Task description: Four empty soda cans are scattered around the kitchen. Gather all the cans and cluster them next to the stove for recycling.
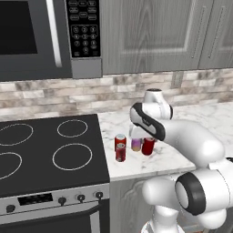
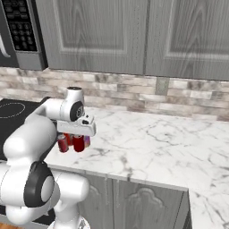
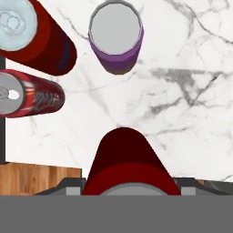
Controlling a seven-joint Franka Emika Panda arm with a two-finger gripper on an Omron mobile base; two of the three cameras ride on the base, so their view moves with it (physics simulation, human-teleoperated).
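Observation:
Two red soda cans stand on the white marble counter just right of the stove [image 1: 50, 150]. They stand close together by the cooktop's edge; in the hand view they show at the upper left [image 3: 34, 34] [image 3: 32, 98]. The third soda can [image 1: 148, 146] [image 3: 123, 159] is upright under my hand, its base clear of the counter. My gripper [image 3: 127, 185] [image 2: 78, 137] comes down from above and is shut on it, a finger against each side.
A purple can [image 1: 136, 144] [image 3: 116, 38] stands between the red cans. A microwave [image 1: 50, 36] hangs over the stove. Grey cabinets line the wall above, and the counter's front edge with wood floor [image 3: 38, 179] lies close by. Marble counter [image 2: 152, 143] stretches to the right.

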